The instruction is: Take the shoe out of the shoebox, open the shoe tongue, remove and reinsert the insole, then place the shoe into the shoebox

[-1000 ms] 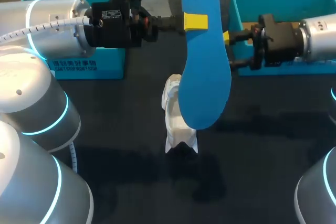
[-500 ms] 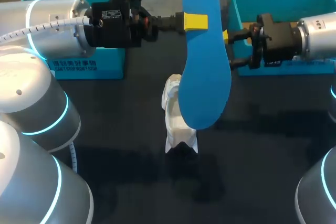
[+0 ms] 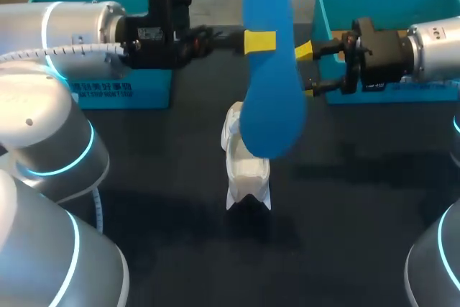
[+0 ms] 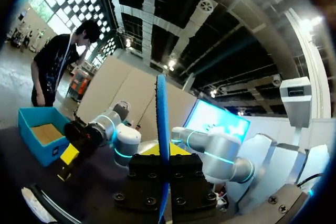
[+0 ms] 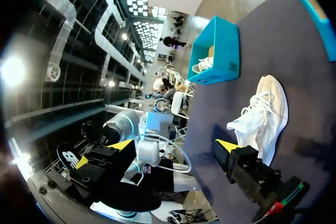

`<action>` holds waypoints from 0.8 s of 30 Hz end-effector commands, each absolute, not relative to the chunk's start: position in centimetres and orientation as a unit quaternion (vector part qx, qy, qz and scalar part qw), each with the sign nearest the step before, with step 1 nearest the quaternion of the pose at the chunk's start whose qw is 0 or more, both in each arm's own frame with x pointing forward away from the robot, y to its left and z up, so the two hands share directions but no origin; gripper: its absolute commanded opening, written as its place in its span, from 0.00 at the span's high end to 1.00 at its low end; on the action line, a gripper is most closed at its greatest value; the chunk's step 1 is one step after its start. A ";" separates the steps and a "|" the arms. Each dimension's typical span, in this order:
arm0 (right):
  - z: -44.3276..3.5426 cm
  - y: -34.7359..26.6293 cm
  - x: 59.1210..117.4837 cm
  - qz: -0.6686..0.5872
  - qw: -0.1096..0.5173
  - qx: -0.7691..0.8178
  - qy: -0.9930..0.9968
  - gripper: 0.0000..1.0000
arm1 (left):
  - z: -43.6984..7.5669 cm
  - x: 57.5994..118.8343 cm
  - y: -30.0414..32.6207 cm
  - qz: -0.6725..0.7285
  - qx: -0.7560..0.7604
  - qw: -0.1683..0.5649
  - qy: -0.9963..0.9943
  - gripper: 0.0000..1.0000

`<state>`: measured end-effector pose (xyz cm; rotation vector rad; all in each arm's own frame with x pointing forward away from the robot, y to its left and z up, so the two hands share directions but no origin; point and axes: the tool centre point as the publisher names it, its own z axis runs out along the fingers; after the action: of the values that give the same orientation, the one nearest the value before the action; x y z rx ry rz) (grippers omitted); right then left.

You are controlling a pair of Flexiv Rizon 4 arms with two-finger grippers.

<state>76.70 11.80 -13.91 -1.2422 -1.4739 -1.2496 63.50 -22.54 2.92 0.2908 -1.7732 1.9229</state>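
The blue insole (image 3: 269,84) hangs in the air above the table, and my left gripper (image 3: 259,41) is shut on its upper part. Seen from the left wrist, the insole (image 4: 163,145) stands edge-on between the shut fingers. The white shoe (image 3: 244,170) stands on the black table under the insole, and also shows ahead of my right gripper (image 5: 173,145) as the shoe (image 5: 265,114). My right gripper (image 3: 307,71) is open, its yellow tips just beside the insole's right edge, holding nothing.
A blue shoebox (image 3: 108,91) sits at the back left under my left arm, with another white shoe (image 5: 202,66) in it. A second blue box (image 3: 388,1) stands at the back right behind my right arm.
The left gripper has turned and shifted slightly left, so the insole now looks narrower and tilted. The right gripper has not moved. The shoe has not moved.
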 end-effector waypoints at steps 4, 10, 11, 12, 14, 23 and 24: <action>-14.0 12.0 76.8 -0.496 0.409 -0.493 -0.585 0.00 | 1.6 64.8 -21.1 0.722 -0.040 0.134 -0.678 1.00; -14.0 12.0 76.8 -0.496 0.409 -0.493 -0.585 0.00 | 1.0 65.8 -20.9 0.735 -0.096 0.050 -0.669 1.00; -14.0 12.0 76.8 -0.496 0.409 -0.493 -0.585 0.00 | 0.9 66.0 -21.0 0.737 -0.102 0.027 -0.667 1.00; -14.0 12.0 76.8 -0.496 0.409 -0.493 -0.585 0.00 | 0.9 66.3 -21.0 0.740 -0.116 0.005 -0.662 1.00; -14.0 12.0 76.8 -0.496 0.409 -0.493 -0.585 0.00 | 0.7 66.8 -20.9 0.746 -0.133 -0.030 -0.652 1.00; -14.0 12.0 76.8 -0.496 0.409 -0.493 -0.585 0.00 | -0.4 67.9 -20.9 0.715 -0.263 -0.145 -0.631 1.00; -14.0 12.0 76.8 -0.496 0.409 -0.493 -0.585 0.00 | -0.6 67.9 -20.9 0.716 -0.260 -0.145 -0.632 1.00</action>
<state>76.67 11.75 -13.89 -1.2425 -1.4749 -1.2494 67.74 -20.86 -0.09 -0.5379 -2.1320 2.3700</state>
